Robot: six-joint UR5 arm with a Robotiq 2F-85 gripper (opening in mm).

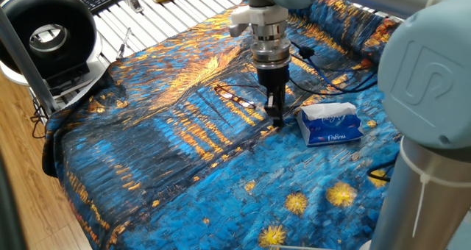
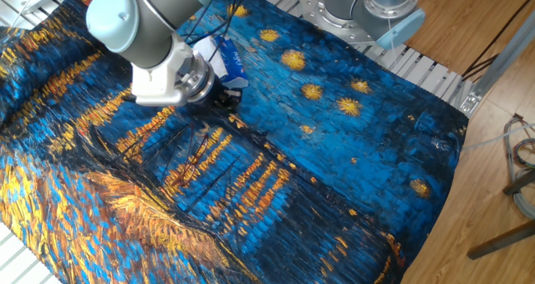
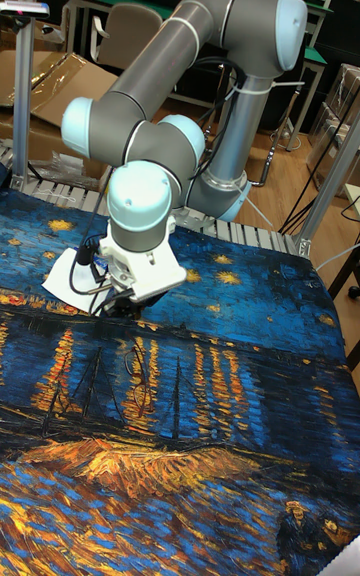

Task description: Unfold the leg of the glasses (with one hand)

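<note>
The glasses lie on the painted blue-and-orange cloth, thin dark frame, with one leg trailing toward the right. My gripper points down at a tilt just right of them, tips close to the cloth. Its black fingers stand pressed together with nothing between them. In the other fixed view the gripper peeks out from under the wrist, and the wrist does not hide the glasses. The tall fixed view shows only the gripper's dark end below the wrist; the glasses show on the cloth in front of it.
A blue-white tissue pack lies right of the gripper, also seen as the pack behind the wrist. Black cables run over the cloth behind. A round black fan stands at the far left. The arm base sits at the table edge.
</note>
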